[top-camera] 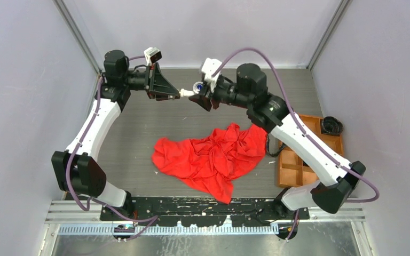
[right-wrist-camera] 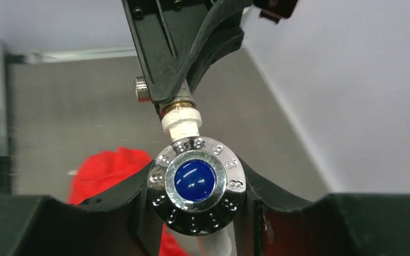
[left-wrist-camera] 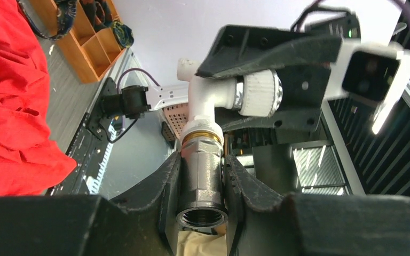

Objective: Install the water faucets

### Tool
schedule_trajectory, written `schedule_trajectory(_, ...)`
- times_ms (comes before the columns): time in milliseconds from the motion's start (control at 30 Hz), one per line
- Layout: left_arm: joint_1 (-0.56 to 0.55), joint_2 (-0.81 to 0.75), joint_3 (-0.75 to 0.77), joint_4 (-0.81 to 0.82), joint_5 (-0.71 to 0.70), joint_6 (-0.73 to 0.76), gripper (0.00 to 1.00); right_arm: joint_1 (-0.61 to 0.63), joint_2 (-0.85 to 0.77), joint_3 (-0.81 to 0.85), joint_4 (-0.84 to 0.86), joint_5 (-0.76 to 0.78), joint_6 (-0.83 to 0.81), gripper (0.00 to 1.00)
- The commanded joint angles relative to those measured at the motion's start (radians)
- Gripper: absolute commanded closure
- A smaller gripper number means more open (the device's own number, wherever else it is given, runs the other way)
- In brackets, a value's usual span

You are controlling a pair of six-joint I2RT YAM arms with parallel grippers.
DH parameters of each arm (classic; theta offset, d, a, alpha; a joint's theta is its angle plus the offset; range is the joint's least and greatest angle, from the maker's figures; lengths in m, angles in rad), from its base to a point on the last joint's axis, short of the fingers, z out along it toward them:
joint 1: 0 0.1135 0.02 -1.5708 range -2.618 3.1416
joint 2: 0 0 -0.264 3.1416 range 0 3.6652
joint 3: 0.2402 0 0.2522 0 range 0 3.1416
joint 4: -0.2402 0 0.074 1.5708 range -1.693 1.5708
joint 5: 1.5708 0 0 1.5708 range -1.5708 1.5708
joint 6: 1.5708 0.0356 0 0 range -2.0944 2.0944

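The white faucet (top-camera: 191,90) is held in the air between both grippers, above the far middle of the table. My left gripper (left-wrist-camera: 203,168) is shut on the grey metal fitting (left-wrist-camera: 202,178). The faucet's brassy threaded tip (left-wrist-camera: 202,137) sits in the fitting's far end, and the fitting's open threaded end faces the camera. My right gripper (right-wrist-camera: 195,184) is shut on the round chrome knob (right-wrist-camera: 195,208) with its blue centre (right-wrist-camera: 194,180). The white faucet body (left-wrist-camera: 209,101) runs between the fitting and the knob. In the top view the left gripper (top-camera: 175,95) and right gripper (top-camera: 200,97) almost meet.
A crumpled red cloth (top-camera: 208,157) lies in the middle of the table, below the grippers. An orange compartment tray (top-camera: 293,160) sits at the right, partly under the right arm, with a black coiled part (top-camera: 331,126) by its far corner. Grey walls enclose the table.
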Motion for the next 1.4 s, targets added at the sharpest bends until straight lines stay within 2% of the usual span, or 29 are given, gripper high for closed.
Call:
schedule_trajectory(0, -0.013, 0.0, 0.026, 0.091, -0.026, 0.056, 1.0, -0.118, 0.055, 0.039, -0.021, -0.578, 0.582, 0.8)
schedule_trajectory(100, -0.012, -0.005, 0.017, 0.101, -0.044, 0.139, 1.0, -0.215, 0.111, -0.03, 0.272, -0.736, 1.101, 0.95)
schedule_trajectory(167, -0.013, -0.013, 0.0, 0.143, -0.058, 0.16, 1.0, -0.248, 0.136, -0.137, 0.604, -0.807, 1.46, 1.0)
schedule_trajectory(200, -0.014, -0.016, -0.01, 0.176, -0.061, 0.155, 1.0, -0.261, 0.141, -0.187, 0.756, -0.812, 1.601, 0.98)
schedule_trajectory(233, -0.014, -0.018, -0.013, 0.2, -0.062, 0.146, 1.0, -0.269, 0.147, -0.222, 0.833, -0.804, 1.685, 0.96)
schedule_trajectory(300, -0.014, -0.017, -0.013, 0.229, -0.065, 0.131, 1.0, -0.295, 0.159, -0.238, 0.847, -0.789, 1.736, 0.83)
schedule_trajectory(333, -0.014, -0.018, -0.013, 0.233, -0.07, 0.126, 1.0, -0.306, 0.161, -0.235, 0.84, -0.783, 1.733, 0.72)
schedule_trajectory(400, -0.012, -0.024, -0.015, 0.232, -0.08, 0.124, 1.0, -0.329, 0.153, -0.234, 0.817, -0.758, 1.704, 0.41)
schedule_trajectory(433, -0.011, -0.028, -0.021, 0.231, -0.087, 0.124, 1.0, -0.342, 0.145, -0.231, 0.786, -0.742, 1.675, 0.3)
schedule_trajectory(533, -0.01, -0.038, -0.036, 0.234, -0.106, 0.121, 1.0, -0.383, 0.112, -0.217, 0.641, -0.685, 1.551, 0.06)
schedule_trajectory(567, -0.01, -0.04, -0.038, 0.236, -0.11, 0.12, 1.0, -0.392, 0.097, -0.213, 0.591, -0.668, 1.509, 0.02)
schedule_trajectory(633, -0.008, -0.041, -0.037, 0.237, -0.113, 0.112, 1.0, -0.41, 0.079, -0.204, 0.507, -0.645, 1.44, 0.0)
schedule_trajectory(833, -0.006, -0.043, -0.044, 0.247, -0.121, 0.083, 1.0, -0.459, 0.002, -0.202, 0.432, -0.657, 1.345, 0.0)
schedule_trajectory(967, -0.004, -0.04, -0.045, 0.284, -0.132, 0.037, 1.0, -0.484, -0.056, -0.177, 0.335, -0.656, 1.206, 0.0)
schedule_trajectory(1100, 0.007, -0.033, -0.035, 0.176, -0.16, 0.085, 1.0, -0.485, -0.102, -0.178, 0.273, -0.669, 1.055, 0.0)
schedule_trajectory(1267, 0.011, -0.02, -0.042, 0.126, -0.177, 0.055, 1.0, -0.485, -0.225, -0.265, 0.286, -0.579, 0.863, 0.0)
schedule_trajectory(1367, 0.011, -0.007, -0.042, 0.124, -0.17, 0.002, 1.0, -0.463, -0.351, -0.433, 0.463, -0.446, 0.737, 0.0)
